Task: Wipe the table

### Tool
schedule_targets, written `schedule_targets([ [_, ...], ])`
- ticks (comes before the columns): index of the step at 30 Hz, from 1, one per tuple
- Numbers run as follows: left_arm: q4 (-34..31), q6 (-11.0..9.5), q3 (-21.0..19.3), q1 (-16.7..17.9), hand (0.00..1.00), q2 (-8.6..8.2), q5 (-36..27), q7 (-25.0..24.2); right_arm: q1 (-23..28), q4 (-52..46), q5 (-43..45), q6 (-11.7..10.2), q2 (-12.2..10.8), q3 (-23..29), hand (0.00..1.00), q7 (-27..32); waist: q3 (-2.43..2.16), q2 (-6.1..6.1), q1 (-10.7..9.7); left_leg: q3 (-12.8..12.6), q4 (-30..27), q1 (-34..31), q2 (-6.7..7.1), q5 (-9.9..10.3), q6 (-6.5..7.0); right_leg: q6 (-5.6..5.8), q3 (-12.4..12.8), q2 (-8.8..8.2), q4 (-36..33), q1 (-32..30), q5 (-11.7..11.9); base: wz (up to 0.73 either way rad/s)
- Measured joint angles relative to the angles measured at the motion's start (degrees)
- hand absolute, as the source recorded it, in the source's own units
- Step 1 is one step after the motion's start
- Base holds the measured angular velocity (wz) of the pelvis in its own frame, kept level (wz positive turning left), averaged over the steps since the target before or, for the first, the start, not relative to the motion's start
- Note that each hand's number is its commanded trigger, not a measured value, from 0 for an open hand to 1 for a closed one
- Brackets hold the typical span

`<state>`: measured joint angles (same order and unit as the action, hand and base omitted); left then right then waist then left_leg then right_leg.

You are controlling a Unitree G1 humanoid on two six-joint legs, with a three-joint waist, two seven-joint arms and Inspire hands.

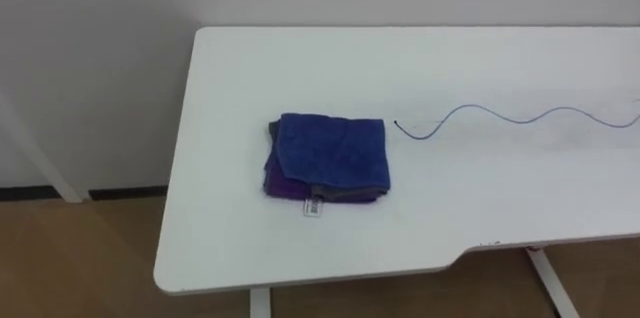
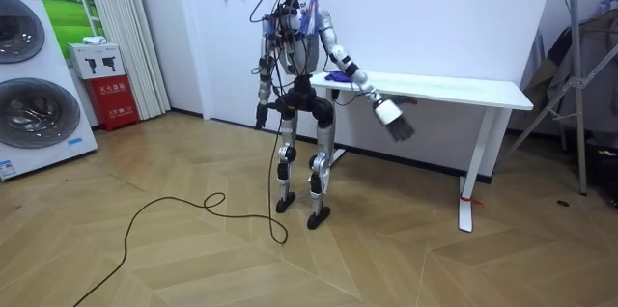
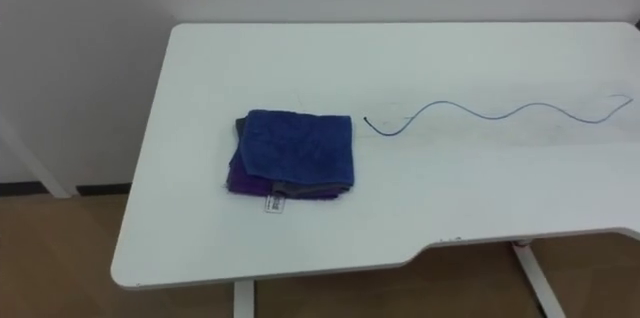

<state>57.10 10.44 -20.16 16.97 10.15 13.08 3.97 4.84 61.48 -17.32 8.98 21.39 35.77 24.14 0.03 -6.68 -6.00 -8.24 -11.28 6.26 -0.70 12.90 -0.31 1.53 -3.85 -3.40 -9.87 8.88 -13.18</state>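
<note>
A folded blue cloth (image 1: 330, 150) lies on a purple one, stacked near the left end of the white table (image 1: 500, 203); a small white tag (image 1: 314, 206) sticks out at its front edge. A thin dark wavy line (image 1: 512, 117) runs across the tabletop from beside the cloth to the right. In the room view I stand at the table's (image 2: 463, 88) left end, facing it, with the cloth (image 2: 336, 76) in front of me. My right hand (image 2: 396, 124) reaches out below the table's front edge with relaxed fingers, holding nothing. My left hand (image 2: 259, 114) hangs at my side.
A white wall stands right behind the table. The table's front edge has a curved cut-out (image 1: 480, 248) at the right, with a white leg (image 1: 550, 283) below. Two washing machines (image 2: 34, 75) and a red box (image 2: 116, 99) stand at the room view's left, a metal rack (image 2: 579, 75) at its right.
</note>
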Motion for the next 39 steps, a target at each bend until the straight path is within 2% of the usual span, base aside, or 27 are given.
schedule_targets([
  [3,-0.2,-1.2,0.9,-1.0,0.0,0.02,0.0,0.6,-3.0,-9.3,4.0,-0.7,0.1,-0.4,0.0,3.6,-0.13,-0.08,0.3,-0.3,-0.1,-0.9,-0.14,0.0,-0.01,-0.04,0.2,0.13,-0.4,-1.1,0.0,-0.04],
  [5,-0.4,-2.0,2.0,-1.0,0.0,0.0,0.0,0.4,-3.7,-15.7,7.8,-0.9,0.1,-1.4,0.0,5.2,-0.22,0.31,0.7,-0.5,-0.1,-1.2,-0.19,0.0,-0.01,-0.04,-0.2,0.14,-0.8,-1.8,0.0,-0.07],
  [8,-0.5,-2.3,3.3,-1.1,0.0,0.04,0.1,0.4,-3.6,-26.7,16.0,-1.4,0.1,-4.8,0.0,7.2,-0.13,0.95,1.6,-0.8,-0.1,-1.4,-0.19,0.0,-0.01,-0.04,-0.2,0.13,-0.8,-2.1,0.0,-0.06],
  [12,-0.5,-2.5,4.8,-0.6,0.0,0.13,-1.5,0.4,-3.7,-39.9,27.1,-1.9,0.0,-8.8,0.0,7.3,-0.1,1.19,2.7,-0.5,0.1,-1.4,-0.26,0.0,-0.04,-0.04,-1.1,0.13,-0.7,-2.2,0.0,0.02],
  [18,-0.5,-2.8,6.1,-0.4,0.0,-0.4,-1.5,0.3,-4.1,-52.4,33.9,-2.0,-0.4,-14.6,0.0,6.6,0.16,0.81,5.2,-0.4,0.1,-1.5,-0.37,0.0,-0.04,-0.04,-2.0,0.11,-0.8,-2.2,0.0,0.0],
  [23,-1.5,-3.0,7.4,-0.4,0.0,-0.39,-1.6,0.3,-6.8,-57.3,38.2,-2.2,-0.4,-17.9,0.0,4.2,0.15,0.74,6.7,0.2,0.0,-1.5,-0.36,0.0,-0.04,-0.04,-3.2,0.04,-0.8,-2.0,0.1,0.04],
  [29,-1.9,-3.6,9.8,-0.8,0.0,-0.28,-1.2,0.3,-7.2,-62.4,44.8,-2.2,-0.4,-25.8,0.0,-0.3,0.09,0.89,8.4,0.6,0.0,-1.6,-0.44,-0.2,-0.24,-0.03,-4.7,0.02,-0.8,-1.9,0.1,0.03],
  [31,-1.9,-3.9,10.3,-1.2,0.0,-0.29,-1.2,0.3,-7.3,-62.8,46.6,-3.2,-0.4,-28.4,0.0,-2.0,0.09,0.87,9.3,0.5,0.0,-1.5,-0.47,-0.2,-0.27,-0.04,-4.6,0.06,-0.8,-1.8,0.1,0.0],
  [34,-1.6,-4.8,11.2,-1.9,0.0,-0.24,-1.7,0.4,-7.3,-63.0,50.9,-3.7,-0.4,-32.1,0.0,-3.9,0.21,1.04,11.1,0.6,0.0,-1.5,-0.48,-0.2,-0.27,-0.08,-4.6,0.05,-0.7,-1.8,0.1,0.0],
  [39,-0.2,-6.1,12.6,-3.5,0.0,-0.06,-2.3,0.6,-7.3,-63.0,57.3,-5.9,-0.7,-38.8,0.0,-6.2,0.72,1.79,12.2,0.9,0.0,-1.9,-0.48,-0.2,-0.27,-0.1,-5.6,0.01,-0.7,-1.9,0.1,0.05],
])
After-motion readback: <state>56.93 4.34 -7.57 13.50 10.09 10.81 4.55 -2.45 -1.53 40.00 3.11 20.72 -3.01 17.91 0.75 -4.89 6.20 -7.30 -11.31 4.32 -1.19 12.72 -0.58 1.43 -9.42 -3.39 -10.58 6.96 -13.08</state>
